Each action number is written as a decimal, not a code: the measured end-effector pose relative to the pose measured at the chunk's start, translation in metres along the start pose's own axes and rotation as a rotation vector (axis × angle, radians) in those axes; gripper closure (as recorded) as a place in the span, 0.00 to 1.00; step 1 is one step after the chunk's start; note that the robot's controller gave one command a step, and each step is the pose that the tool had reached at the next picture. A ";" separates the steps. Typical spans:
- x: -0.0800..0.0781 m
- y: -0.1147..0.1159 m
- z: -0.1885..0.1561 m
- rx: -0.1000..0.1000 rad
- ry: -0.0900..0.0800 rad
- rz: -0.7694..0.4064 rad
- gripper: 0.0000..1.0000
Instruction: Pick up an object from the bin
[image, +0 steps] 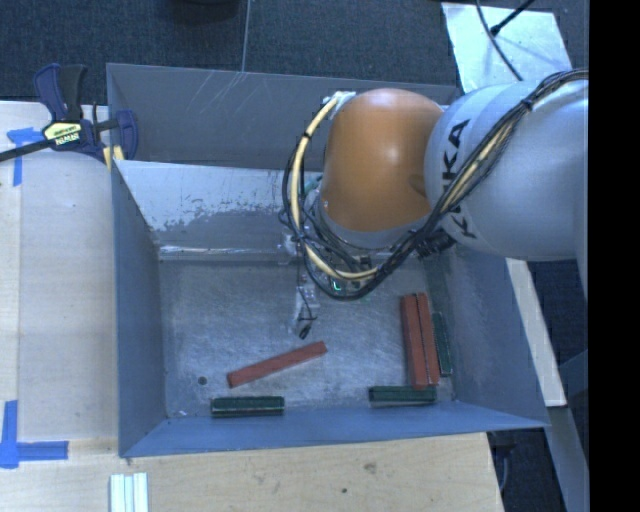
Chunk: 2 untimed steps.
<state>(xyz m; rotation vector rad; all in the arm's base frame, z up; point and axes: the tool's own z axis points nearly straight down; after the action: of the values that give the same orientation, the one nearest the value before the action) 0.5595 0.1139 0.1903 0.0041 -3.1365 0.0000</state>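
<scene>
Grey metal bin (135, 300) with red-brown sticks (420, 340) and dark green bars (247, 405).
Gripper (305, 322), opening impossible to tell, sits just above the slanted red-brown flat stick (277, 365), lower centre of frame.

dark floor (150, 30) (carpet-like) along the top.

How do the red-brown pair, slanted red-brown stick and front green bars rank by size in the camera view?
1. Red-brown pair, by the right wall.
2. Slanted red-brown stick.
3. Left green bar and right green bar: alike, unranked.
</scene>
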 end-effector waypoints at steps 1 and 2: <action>0.044 -0.010 0.124 0.001 0.000 -0.022 0.00; 0.048 0.006 0.089 -0.002 -0.011 -0.029 0.00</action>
<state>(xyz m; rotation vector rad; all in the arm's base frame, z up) 0.5107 0.1194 0.1019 0.0499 -3.1473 -0.0032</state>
